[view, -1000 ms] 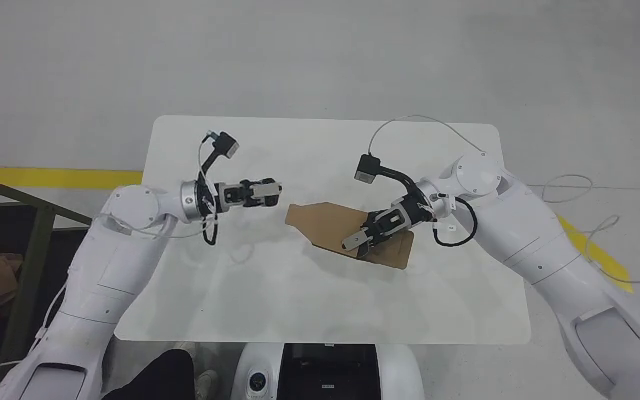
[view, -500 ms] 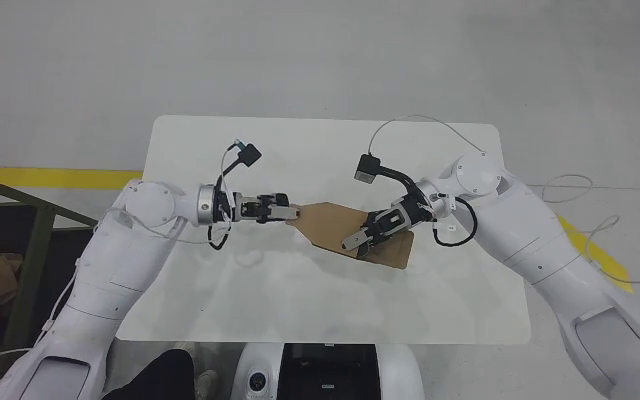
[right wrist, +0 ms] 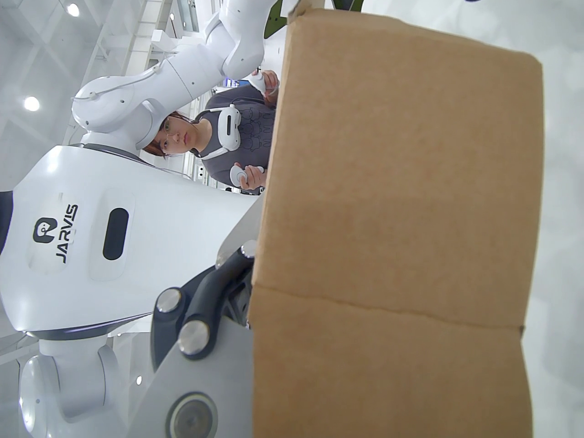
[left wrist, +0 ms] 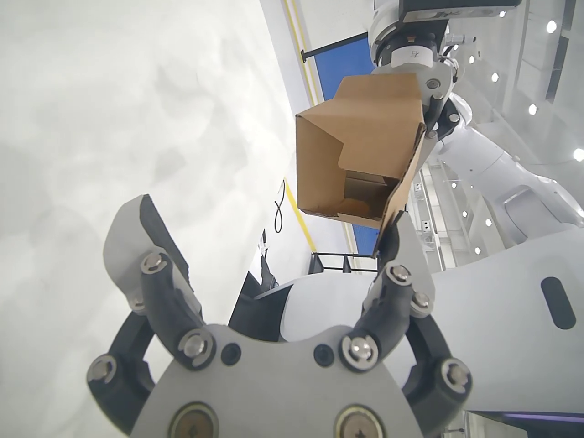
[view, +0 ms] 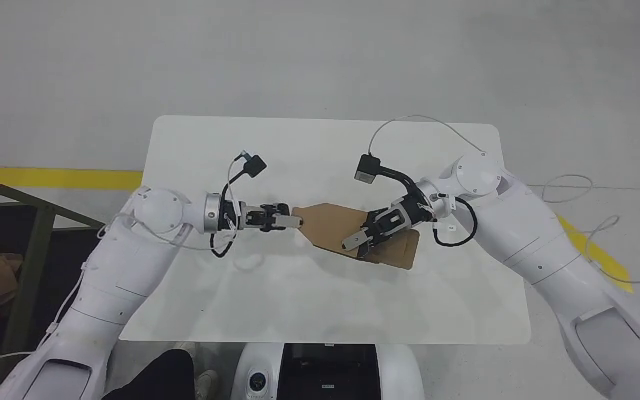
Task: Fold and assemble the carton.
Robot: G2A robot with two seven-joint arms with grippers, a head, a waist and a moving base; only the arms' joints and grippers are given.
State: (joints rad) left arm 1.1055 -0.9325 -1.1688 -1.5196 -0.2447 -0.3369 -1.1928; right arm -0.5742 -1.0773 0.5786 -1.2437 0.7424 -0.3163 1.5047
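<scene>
Left hand [view: 288,217]: I read its fingers apart, one fingertip [left wrist: 401,248] at the carton's loose flap edge | Right hand [view: 358,240]: clamped on the carton [view: 335,222], open end facing the left hand | Carton: mid-desk [view: 330,150], well apart from every desk edge, with wide white surface on all sides.

The plain brown cardboard carton [view: 345,228] is one even tan all over. The rounded white surface [view: 300,140] beneath it is uniform. The left end effector [left wrist: 269,225] beside the carton is silver-grey with black pads. Well away from the carton, a yellow stripe [view: 60,178] crosses the grey floor [view: 320,60].
</scene>
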